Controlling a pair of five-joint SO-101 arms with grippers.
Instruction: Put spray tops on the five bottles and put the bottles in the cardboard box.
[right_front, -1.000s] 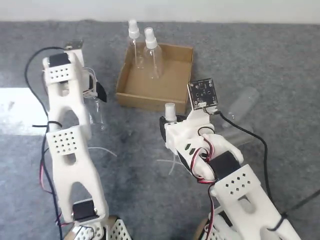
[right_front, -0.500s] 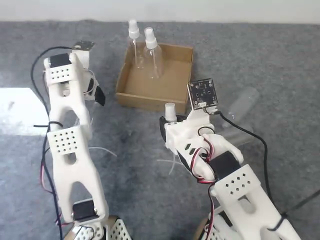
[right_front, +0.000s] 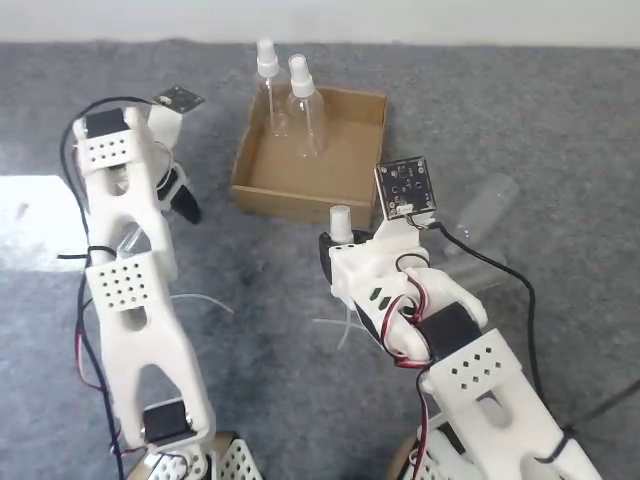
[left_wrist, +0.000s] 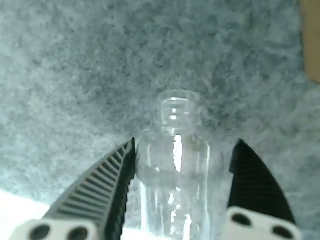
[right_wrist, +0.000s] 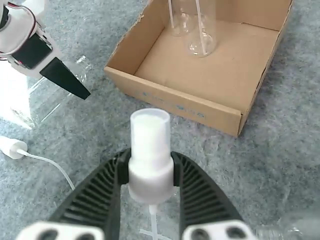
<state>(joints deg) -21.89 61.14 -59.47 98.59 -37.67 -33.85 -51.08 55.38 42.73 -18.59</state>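
Left tool (left_wrist: 186, 145): open around bottle (left_wrist: 175, 112), turned in place.
Right tool (right_wrist: 150, 161): grips spray top (right_wrist: 149, 131); capping likely next.

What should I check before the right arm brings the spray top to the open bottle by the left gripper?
1. The right gripper is shut on the spray top: ok.
2. The left gripper is shut on the bottle: not ok, it is open.
3. The neck of this bottle is open: ok.
4. The spray top is above the neck: not ok, the grippers are apart.
5. The tube is straight: cannot tell, mostly hidden.
6. The box has free room: ok.
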